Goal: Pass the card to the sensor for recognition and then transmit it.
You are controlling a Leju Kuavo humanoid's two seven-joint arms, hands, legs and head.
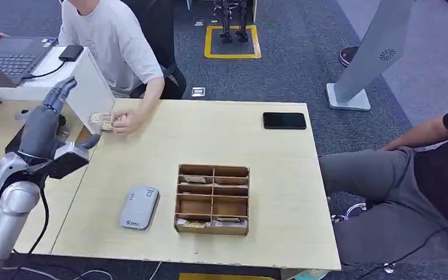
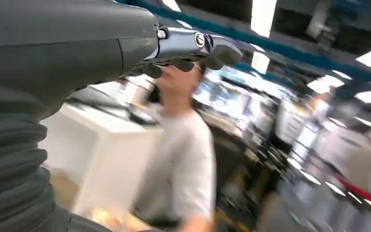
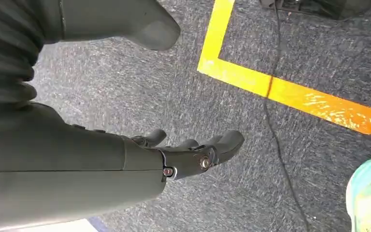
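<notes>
A: What lies nearest on the bench (image 1: pixel 151 256)?

B: A grey card reader (image 1: pixel 139 207), flat near the front edge. Just to its right is a wooden divided box (image 1: pixel 213 199), with cards lying in some compartments along its near and far rows.

A: And the left robot hand (image 1: pixel 55 125)?

B: It is raised over the bench's left edge, fingers (image 1: pixel 64 88) stretched out and apart, pointing away from the robot, thumb jutting to the side. It holds nothing. The left wrist view is blurred, yet it shows the fingers extended with nothing between them.

A: Where is the card (image 1: pixel 100 119)?

B: Beyond that robot hand, at the bench's far left corner. A person's hand (image 1: pixel 125 122) pinches it against the bench surface, just beside a white box (image 1: pixel 90 87) standing there. The card and the robot hand are near but apart.

A: The right robot hand (image 3: pixel 193 152)?

B: In the right wrist view it hangs over dark carpet (image 3: pixel 232 145) crossed by a yellow floor stripe (image 3: pixel 290 92). Its fingers are stretched out, slightly apart, with nothing in them.

A: Farther back?

B: A black phone (image 1: pixel 284 120) lies near the far right corner of the bench. The person in a white T-shirt (image 1: pixel 116 41) leans in from behind the far left corner, beside a laptop (image 1: pixel 11 55). Another person in grey trousers (image 1: pixel 379 181) sits to the right.
</notes>
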